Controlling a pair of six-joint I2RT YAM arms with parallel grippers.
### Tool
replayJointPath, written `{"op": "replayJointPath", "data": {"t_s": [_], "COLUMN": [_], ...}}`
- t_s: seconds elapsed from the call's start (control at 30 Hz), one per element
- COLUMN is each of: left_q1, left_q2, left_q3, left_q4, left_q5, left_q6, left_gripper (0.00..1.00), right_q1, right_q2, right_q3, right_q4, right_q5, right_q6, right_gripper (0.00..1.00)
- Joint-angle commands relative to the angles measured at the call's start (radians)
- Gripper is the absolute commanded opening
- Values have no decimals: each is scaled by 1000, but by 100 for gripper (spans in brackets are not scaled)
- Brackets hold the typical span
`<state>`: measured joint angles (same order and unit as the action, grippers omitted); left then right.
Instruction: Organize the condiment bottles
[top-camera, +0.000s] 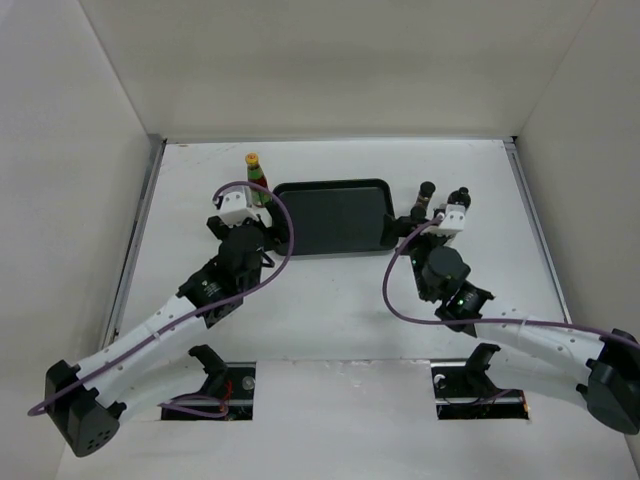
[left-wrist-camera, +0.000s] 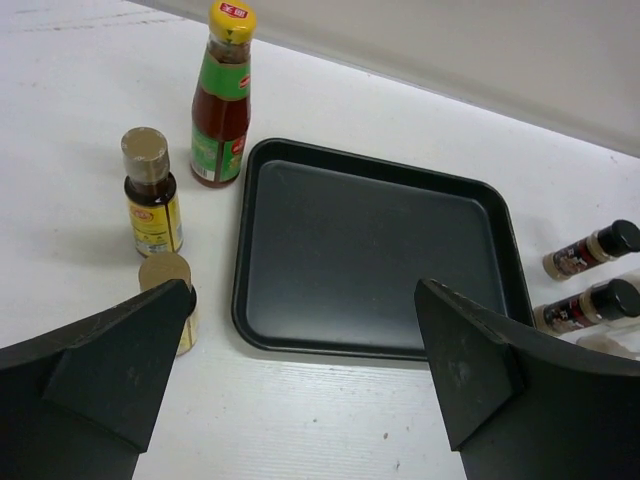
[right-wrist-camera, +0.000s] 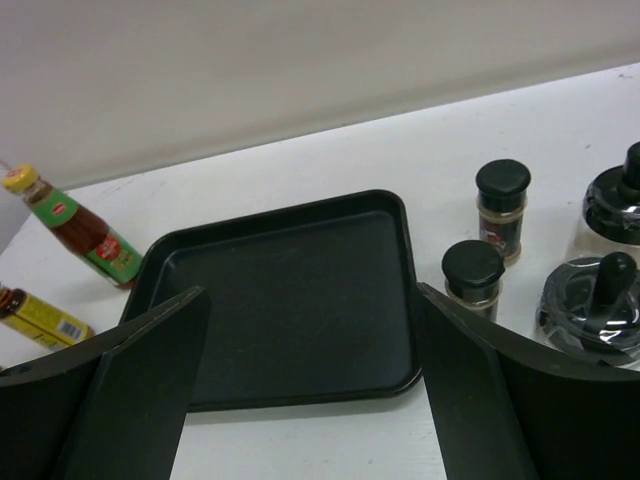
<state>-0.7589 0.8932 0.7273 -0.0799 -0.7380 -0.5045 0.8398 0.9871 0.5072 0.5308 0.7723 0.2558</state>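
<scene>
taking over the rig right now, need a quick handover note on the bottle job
Left end effector: open, empty.
Right end effector: open, empty.
Tray: nothing in it.
Left of tray: sauce bottle and two amber bottles, upright.
Right of tray: two spice bottles and two clear jars, upright.
Done: nothing placed or held.
Left: all bottles to organize.

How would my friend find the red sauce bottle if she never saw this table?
Find the black tray in the middle of the white table. Just off its far left corner stands the red sauce bottle. It has a green label and a yellow cap, and it is taller than the small amber bottles beside it.
</scene>
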Motion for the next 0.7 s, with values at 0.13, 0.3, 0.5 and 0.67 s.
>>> {"op": "replayJointPath", "data": {"t_s": [0.13,0.3,0.5,0.67], "left_q1": [16,39,95,120], "left_q2": [-14,7,0,62], "left_q3": [38,47,34,27], "left_q4": [8,15,42,40], "left_q5": [-26,-31,-35,-34], "left_q6": [14,29,60,87], "left_gripper": [100,100,98,39], "right_q1": [21,21,31,37], "right_q2": [-36,-15,-14,-24], "right_q3": [39,42,76,83], "right_q4": [-15,-22,-90,-115], "right_q5": [-28,-45,-59,-140], "right_q6": [-13,-1,7,14], "right_gripper": [78,54,20,44]}}
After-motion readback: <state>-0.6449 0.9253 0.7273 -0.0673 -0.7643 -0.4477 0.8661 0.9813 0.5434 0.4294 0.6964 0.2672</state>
